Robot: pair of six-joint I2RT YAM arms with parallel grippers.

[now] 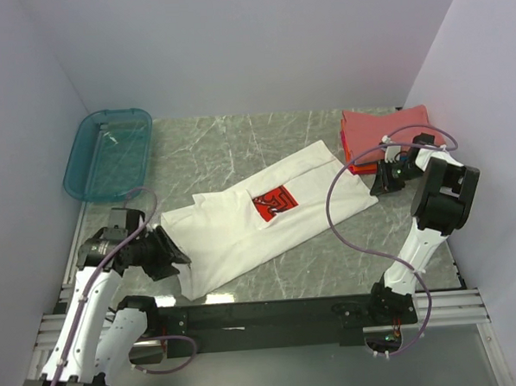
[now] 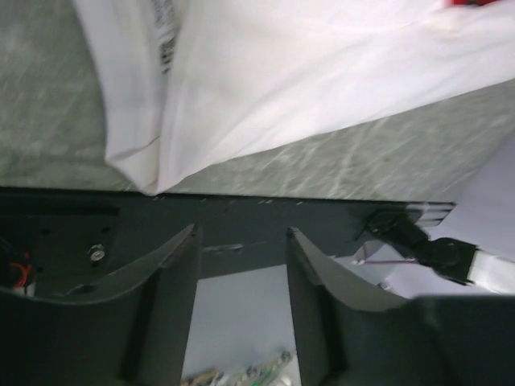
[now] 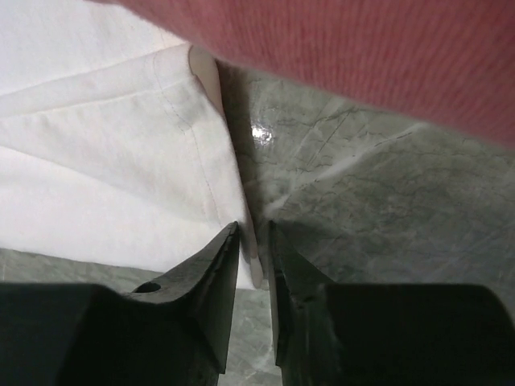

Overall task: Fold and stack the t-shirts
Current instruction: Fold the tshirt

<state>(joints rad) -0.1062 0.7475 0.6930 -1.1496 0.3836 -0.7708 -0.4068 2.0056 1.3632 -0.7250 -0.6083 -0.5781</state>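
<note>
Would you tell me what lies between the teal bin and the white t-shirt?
Bare marble tabletop alone separates teal bin and white t-shirt, per the top view.

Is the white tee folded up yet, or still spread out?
Partly folded. The white tee lies as a long doubled-over strip slanting across the table, print up, not yet compact like the red stack.

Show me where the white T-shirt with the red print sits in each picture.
Top external: white T-shirt mid-table, laid diagonally.
Left wrist: across the top.
Right wrist: left half, beside the coral tee.
Shared landmark: grey marbled tabletop, seen in all three.
</note>
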